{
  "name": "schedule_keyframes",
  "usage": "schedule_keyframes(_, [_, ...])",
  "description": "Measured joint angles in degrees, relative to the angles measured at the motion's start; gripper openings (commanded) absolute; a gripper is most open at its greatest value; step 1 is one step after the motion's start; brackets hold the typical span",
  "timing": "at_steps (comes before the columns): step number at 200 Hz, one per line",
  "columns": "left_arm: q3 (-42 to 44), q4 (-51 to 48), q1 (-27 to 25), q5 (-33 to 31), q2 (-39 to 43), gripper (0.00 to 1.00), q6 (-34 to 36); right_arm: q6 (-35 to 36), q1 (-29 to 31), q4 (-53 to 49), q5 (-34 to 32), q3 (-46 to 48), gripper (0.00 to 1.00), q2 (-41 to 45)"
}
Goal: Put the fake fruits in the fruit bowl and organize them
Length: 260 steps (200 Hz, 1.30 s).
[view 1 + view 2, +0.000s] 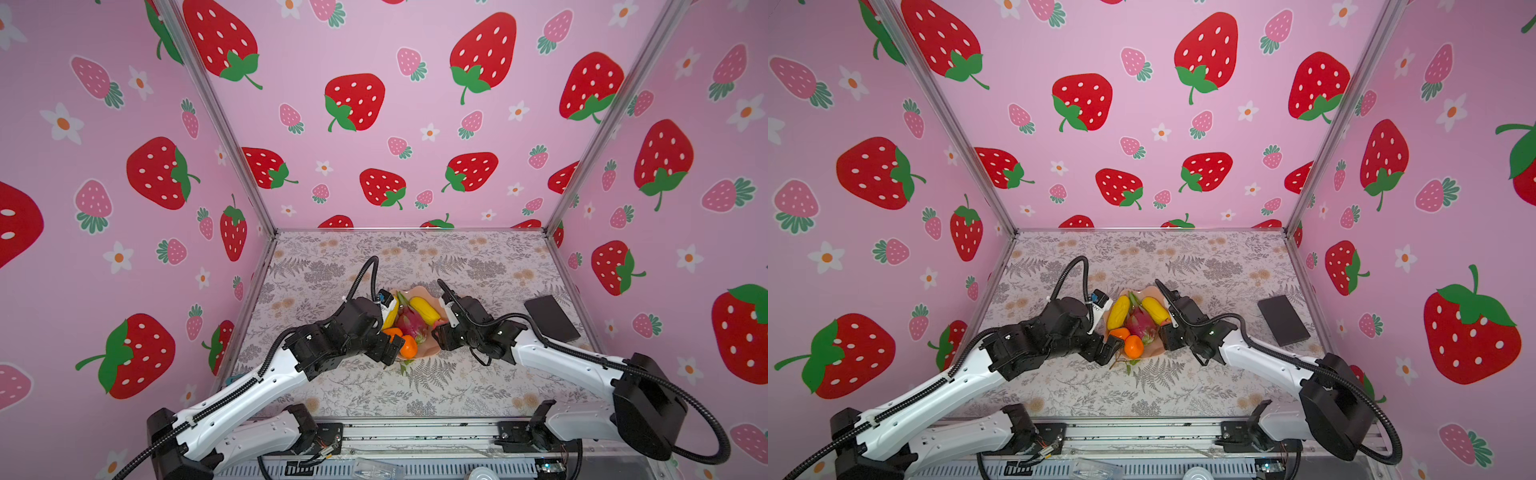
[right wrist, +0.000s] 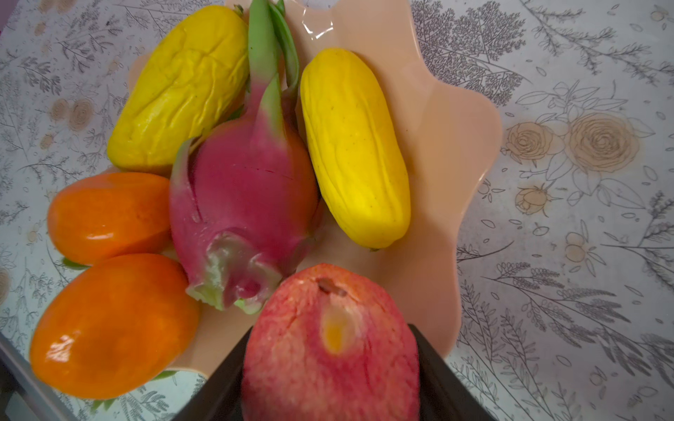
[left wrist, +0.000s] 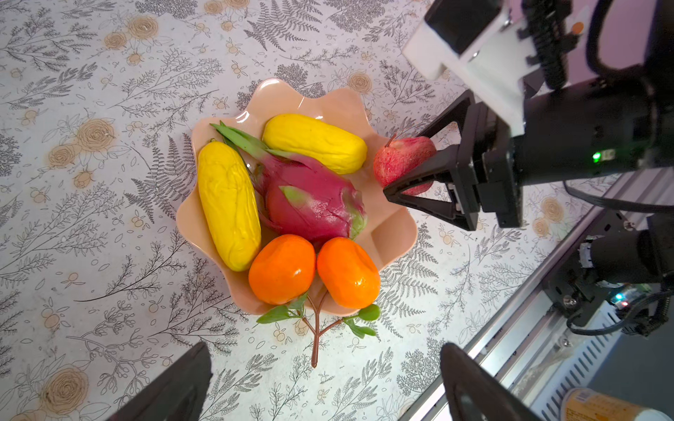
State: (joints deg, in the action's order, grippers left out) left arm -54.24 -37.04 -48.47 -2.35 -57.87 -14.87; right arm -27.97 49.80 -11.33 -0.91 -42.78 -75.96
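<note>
Salmon-pink scalloped fruit bowl (image 3: 395, 233) holds yellow pair (image 3: 228, 204), oranges (image 3: 282, 269), dragon fruit (image 3: 313, 204). Right gripper (image 2: 330, 364) releases mottled red-pink apple (image 3: 399, 164) at rim; left gripper (image 3: 324, 350) spread wide, empty.

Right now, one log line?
right gripper: releases apple at bowl rim | left gripper: open | bowl: dragon fruit, oranges, yellow fruits

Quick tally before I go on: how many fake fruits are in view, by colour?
yellow oblong fruits: 2
oranges: 2
magenta dragon fruit: 1
red-pink apple: 1
Total: 6
</note>
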Motion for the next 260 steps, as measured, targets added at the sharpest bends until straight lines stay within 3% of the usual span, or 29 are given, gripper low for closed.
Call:
schedule_keyframes(61, [1.1, 0.0, 0.3, 0.4, 0.1, 0.99, -0.2, 1.1, -0.5, 1.1, 1.5, 0.0, 0.75, -0.9])
schedule_keyframes(112, [1.2, 0.0, 0.3, 0.5, 0.5, 1.00, -0.4, 1.3, -0.5, 1.1, 1.6, 0.0, 0.77, -0.6])
schedule_keyframes(132, [1.4, 0.2, 0.3, 0.5, 0.7, 1.00, -0.4, 1.9, -0.5, 1.0, 0.9, 0.0, 0.87, 1.8])
schedule_keyframes(147, [2.1, 1.3, 0.3, 0.3, 1.1, 0.99, -0.4, 2.7, -0.6, 1.0, -0.6, -0.1, 0.99, 5.5])
schedule_keyframes(163, [2.3, 2.7, 0.6, -1.9, 1.3, 0.99, -0.2, 3.5, -1.5, 1.1, -1.8, -0.4, 0.99, 10.6])
schedule_keyframes(182, [2.1, 5.5, 3.9, -8.2, 1.0, 0.99, -0.2, 4.7, -8.3, 1.3, -0.7, -1.5, 0.99, 15.0])
schedule_keyframes(215, [3.9, 13.7, 20.5, -26.7, -1.8, 0.99, -3.5, 7.5, -28.0, 6.8, 0.2, -1.4, 0.99, 14.6])
schedule_keyframes(239, [13.2, 23.6, 25.4, -39.2, -2.9, 0.99, -4.3, 9.7, -38.1, 18.5, -3.4, 9.3, 0.99, 15.3])
schedule_keyframes(260, [20.2, 30.4, 27.7, -44.8, -6.7, 0.99, -2.8, 11.4, -44.4, 27.1, -5.4, 19.1, 0.99, 15.0])
